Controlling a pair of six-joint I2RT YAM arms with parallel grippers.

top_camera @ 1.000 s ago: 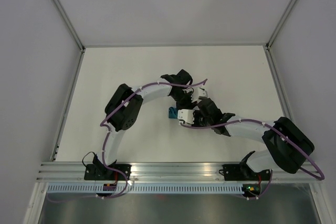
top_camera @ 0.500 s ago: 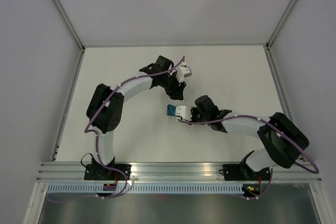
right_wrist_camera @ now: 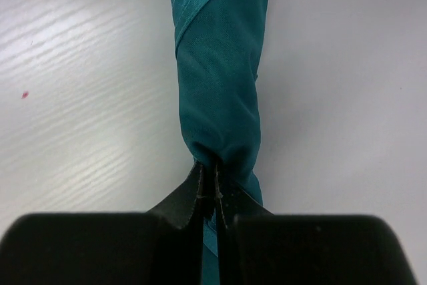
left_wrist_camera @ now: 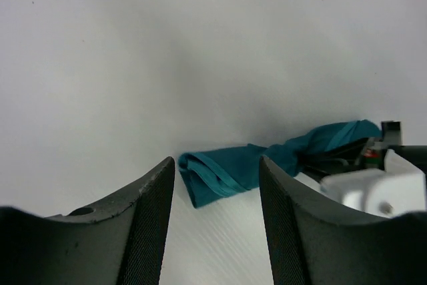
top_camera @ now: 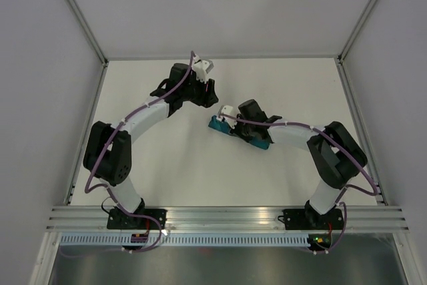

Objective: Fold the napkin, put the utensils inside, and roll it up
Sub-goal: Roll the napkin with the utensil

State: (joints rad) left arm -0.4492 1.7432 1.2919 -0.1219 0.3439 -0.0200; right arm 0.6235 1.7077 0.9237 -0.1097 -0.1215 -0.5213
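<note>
1. From above: the napkin is lying as a tight teal roll near the middle of the worktop. The right hand is gripping it and moving it across the worktop. The left hand is hovering near the roll's left end, not touching it.
2. From the left wrist: the left hand's fingers are standing partly open with nothing between them. The roll's layered end is lying just ahead, showing in the gap, so this hand looks ready to help if needed.
3. From the right wrist: the right hand is pressed together, pinching a fold of the napkin. The roll is stretching straight away from its tips. I am not seeing the utensils; they may be hiding inside.
</note>
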